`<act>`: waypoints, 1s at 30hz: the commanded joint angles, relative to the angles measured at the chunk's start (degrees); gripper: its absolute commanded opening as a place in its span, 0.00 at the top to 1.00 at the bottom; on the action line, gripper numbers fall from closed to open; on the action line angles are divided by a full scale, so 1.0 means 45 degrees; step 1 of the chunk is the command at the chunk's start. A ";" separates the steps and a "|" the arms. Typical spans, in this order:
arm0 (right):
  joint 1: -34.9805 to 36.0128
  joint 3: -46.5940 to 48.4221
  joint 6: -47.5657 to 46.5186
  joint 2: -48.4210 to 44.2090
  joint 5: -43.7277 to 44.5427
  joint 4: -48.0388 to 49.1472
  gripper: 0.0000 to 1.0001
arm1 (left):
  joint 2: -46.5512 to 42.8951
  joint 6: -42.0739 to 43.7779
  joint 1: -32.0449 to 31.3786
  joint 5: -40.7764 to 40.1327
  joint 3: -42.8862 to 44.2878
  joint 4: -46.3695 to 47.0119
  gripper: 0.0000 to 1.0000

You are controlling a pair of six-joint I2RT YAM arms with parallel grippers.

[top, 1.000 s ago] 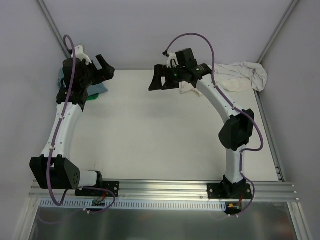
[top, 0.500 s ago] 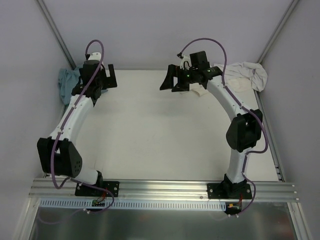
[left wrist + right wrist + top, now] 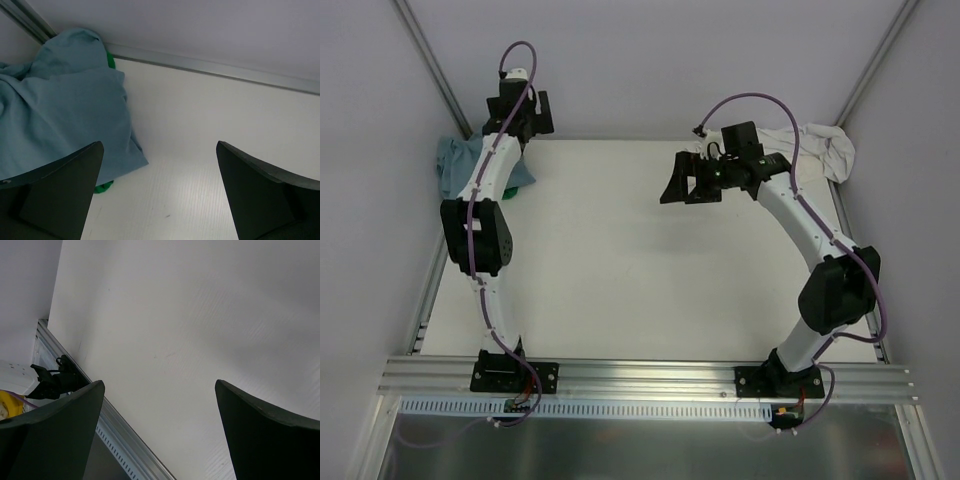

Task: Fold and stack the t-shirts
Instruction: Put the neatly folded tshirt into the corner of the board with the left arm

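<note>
Though crumpled, plain slate-blue t-shirt point(image 3: 60, 115)

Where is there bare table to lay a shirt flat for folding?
Bare: the middle of the table, between left arm and right arm, from the near rail to the back wall. Crowded: far-left corner, blue shirt over green shirt; far-right corner, cream shirt.

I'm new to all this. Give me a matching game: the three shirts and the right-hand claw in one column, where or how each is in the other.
1 blue t-shirt
2 cream t-shirt
3 green t-shirt
4 right gripper

A far right corner
B peeking out beneath another shirt
C far left corner, lying on top
D open, holding nothing

Pairs: 1-C, 2-A, 3-B, 4-D
</note>
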 commanded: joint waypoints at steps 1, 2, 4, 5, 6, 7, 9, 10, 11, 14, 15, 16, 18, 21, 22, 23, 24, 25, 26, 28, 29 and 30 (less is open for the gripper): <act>-0.0356 -0.0222 -0.0592 -0.0485 0.0207 -0.0174 0.01 | 0.0216 -0.1380 0.1242 0.1023 0.1307 -0.0798 0.01; -0.0396 -0.0242 -0.0573 -0.0465 0.0149 -0.0175 0.00 | 0.0236 -0.1364 0.1399 0.1296 0.1346 -0.0721 0.01; -0.0513 -0.0184 -0.0593 -0.0406 0.0051 -0.0175 0.01 | 0.0586 -0.1170 0.1789 0.1961 0.1754 -0.1108 0.01; -0.0591 -0.0145 -0.0573 -0.0310 -0.0026 -0.0175 0.01 | 0.0820 -0.1169 0.2100 0.2040 0.2569 -0.2078 0.01; -0.0631 -0.0125 -0.0554 -0.0289 -0.0066 -0.0155 0.01 | 0.1228 -0.1285 0.2316 0.2254 0.2964 -0.2552 0.01; -0.0689 -0.0105 -0.0515 -0.0270 -0.0105 -0.0174 0.01 | 0.1329 -0.1576 0.2473 0.2546 0.3238 -0.2924 0.01; -0.0748 -0.0144 -0.0495 -0.0211 -0.0203 -0.0116 0.01 | 0.1252 -0.1541 0.2746 0.2762 0.2988 -0.3142 0.01; -0.0806 -0.0144 -0.0476 -0.0192 -0.0222 -0.0077 0.01 | 0.1213 -0.1192 0.2729 0.2899 0.2871 -0.3220 0.01; -0.0807 -0.0125 -0.0437 -0.0172 -0.0319 -0.0058 0.00 | 0.1271 -0.1073 0.2748 0.2900 0.2909 -0.3356 0.01; -0.0904 -0.0144 -0.0359 -0.0113 -0.0437 -0.0019 0.01 | 0.1602 -0.0915 0.2767 0.2666 0.2909 -0.3962 0.01; -0.0943 -0.0164 -0.0339 -0.0133 -0.0437 0.0001 0.00 | 0.1681 -0.0915 0.2787 0.2627 0.2890 -0.4079 0.01; -0.0963 -0.0202 -0.0339 -0.0152 -0.0437 0.0001 0.01 | 0.1739 -0.0915 0.2787 0.2569 0.2889 -0.4273 0.01; -0.1021 -0.0358 -0.0339 -0.0191 -0.0437 0.0040 0.01 | 0.1915 -0.0915 0.2787 0.2510 0.2909 -0.4353 0.01; -0.1080 -0.0592 -0.0358 -0.0386 -0.0418 0.0040 0.01 | 0.2130 -0.0915 0.2787 0.1887 0.2889 -0.4373 0.01; -0.1138 -0.0690 -0.0378 -0.0503 -0.0379 0.0002 0.01 | 0.2150 -0.0876 0.2787 0.1788 0.2889 -0.4334 0.01; -0.1139 -0.0749 -0.0397 -0.0562 -0.0379 0.0001 0.01 | 0.2266 -0.0857 0.2787 0.1458 0.2928 -0.4334 0.01; -0.1197 -0.0904 -0.0417 -0.0678 -0.0379 -0.0018 0.01 | 0.2287 -0.0876 0.2768 0.1301 0.2870 -0.4314 0.01; -0.1217 -0.0964 -0.0417 -0.0718 -0.0359 -0.0018 0.01 | 0.2306 -0.0857 0.2787 0.1202 0.2831 -0.4256 0.01; -0.1256 -0.1023 -0.0417 -0.0757 -0.0340 -0.0057 0.01 | 0.2345 -0.0876 0.2787 0.0989 0.2812 -0.4140 0.01; -0.1295 -0.1140 -0.0436 -0.0835 -0.0340 -0.0096 0.01 | 0.2365 -0.0934 0.2787 0.0850 0.2714 -0.4003 0.01; -0.1334 -0.1140 -0.0436 -0.0855 -0.0340 -0.0135 0.01 | 0.2404 -0.0973 0.2787 0.0753 0.2714 -0.3886 0.01; -0.1334 -0.1160 -0.0456 -0.0836 -0.0340 -0.0155 0.00 | 0.2365 -0.0974 0.2806 0.0636 0.2675 -0.3807 0.01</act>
